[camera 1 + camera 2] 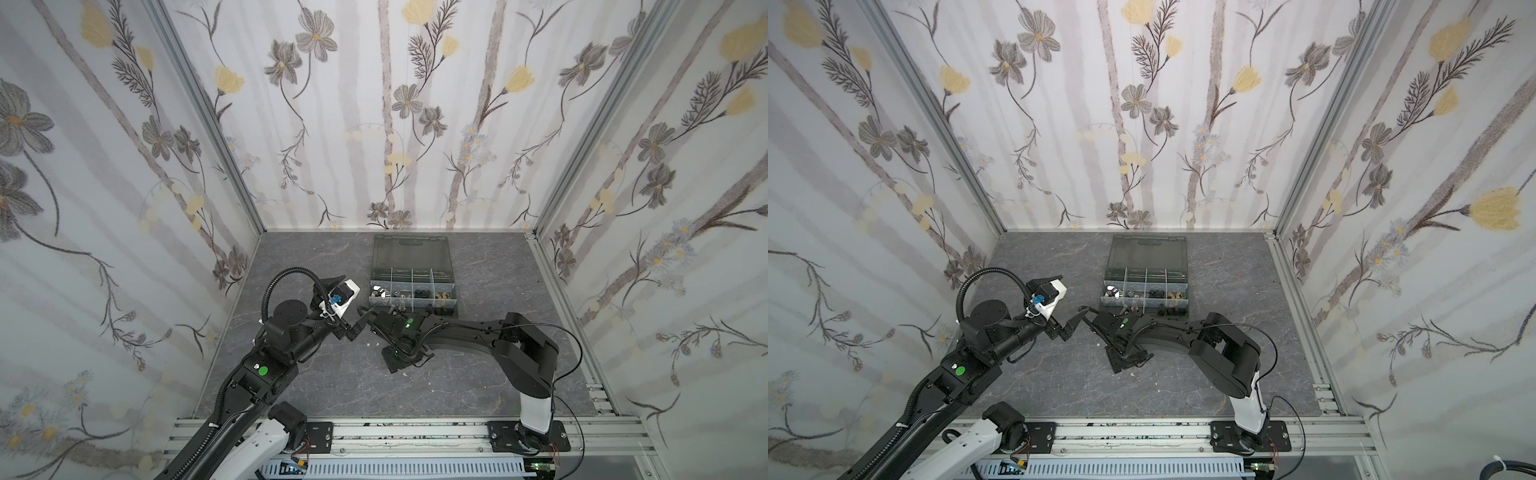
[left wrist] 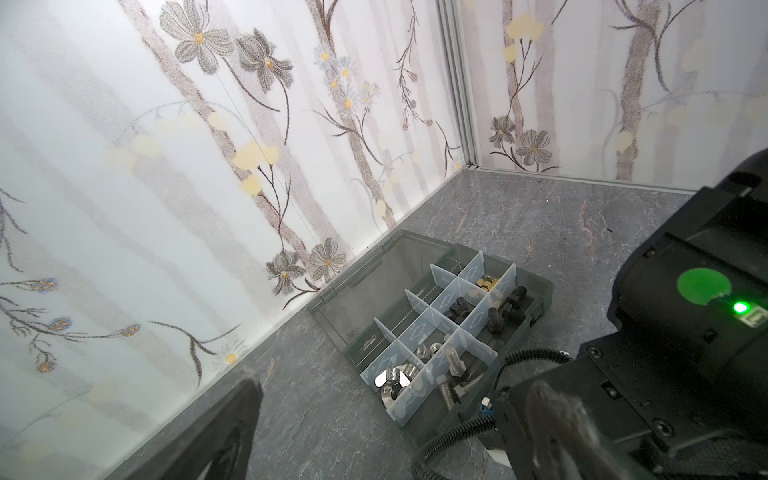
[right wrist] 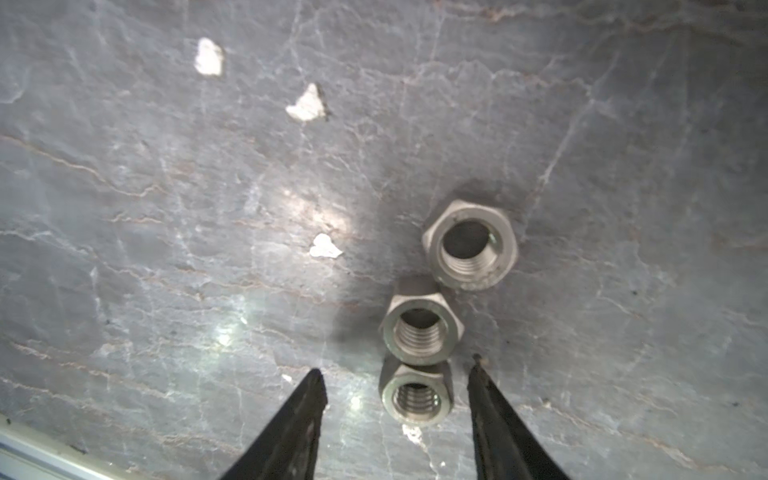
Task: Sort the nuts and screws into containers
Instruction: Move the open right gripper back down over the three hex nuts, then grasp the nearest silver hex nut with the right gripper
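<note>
Three silver hex nuts lie in a row on the grey table: the farthest (image 3: 469,245), the middle one (image 3: 422,328) and the nearest (image 3: 415,399). My right gripper (image 3: 397,365) is open, its two black fingertips either side of the nearest nut and touching nothing. The containers are the compartments of a dark organizer case (image 1: 411,253) (image 1: 1146,253) (image 2: 395,266) with its lid open. They hold silver screws (image 2: 455,365), black screws (image 2: 511,307), wing nuts (image 2: 392,378), black nuts (image 2: 457,309) and brass nuts (image 2: 486,282). My left gripper (image 1: 360,321) hangs open and empty beside the right wrist (image 1: 409,324).
Small white specks (image 3: 307,106) are scattered on the table near the loose nuts. The two arms nearly meet just in front of the case. Patterned walls close the table on three sides, and a metal rail (image 1: 415,432) runs along the front.
</note>
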Motion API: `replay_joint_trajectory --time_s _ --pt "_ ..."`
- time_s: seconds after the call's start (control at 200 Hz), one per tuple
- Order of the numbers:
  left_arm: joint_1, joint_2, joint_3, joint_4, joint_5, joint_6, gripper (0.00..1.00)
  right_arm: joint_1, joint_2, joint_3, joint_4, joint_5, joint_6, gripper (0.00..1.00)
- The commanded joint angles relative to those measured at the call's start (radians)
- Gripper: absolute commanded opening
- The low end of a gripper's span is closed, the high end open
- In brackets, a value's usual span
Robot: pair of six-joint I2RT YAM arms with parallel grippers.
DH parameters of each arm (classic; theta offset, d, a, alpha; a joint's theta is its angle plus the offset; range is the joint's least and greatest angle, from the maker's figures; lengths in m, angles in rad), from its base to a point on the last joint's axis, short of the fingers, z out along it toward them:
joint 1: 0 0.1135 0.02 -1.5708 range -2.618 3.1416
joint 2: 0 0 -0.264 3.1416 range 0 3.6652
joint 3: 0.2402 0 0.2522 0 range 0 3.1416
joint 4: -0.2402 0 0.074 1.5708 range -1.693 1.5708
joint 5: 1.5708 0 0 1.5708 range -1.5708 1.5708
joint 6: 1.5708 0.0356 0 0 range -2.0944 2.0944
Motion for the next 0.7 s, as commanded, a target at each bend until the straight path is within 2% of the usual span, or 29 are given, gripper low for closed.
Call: replay_joint_trajectory --time_s 0.0,0.125,0.235,0.445,0.694 --pt "0.000 -0.002 -0.002 0.035 0.004 0.004 1.00 0.002 0.005 0.001 -0.044 0.042 0.015 0.54" --pt "0.001 0.000 -0.003 0.035 0.003 0.005 1.00 0.002 0.013 -0.006 -0.053 0.053 0.015 0.42" --pt "-0.001 0.003 -0.002 0.038 0.004 0.007 1.00 0.005 0.025 -0.006 -0.053 0.057 0.017 0.38" --pt "0.001 0.007 0.006 0.032 0.006 0.006 1.00 0.009 0.021 -0.013 -0.066 0.071 0.016 0.22" --pt "0.000 0.003 0.032 -0.044 -0.012 -0.027 1.00 -0.022 -0.042 -0.013 -0.104 0.128 0.026 0.12"
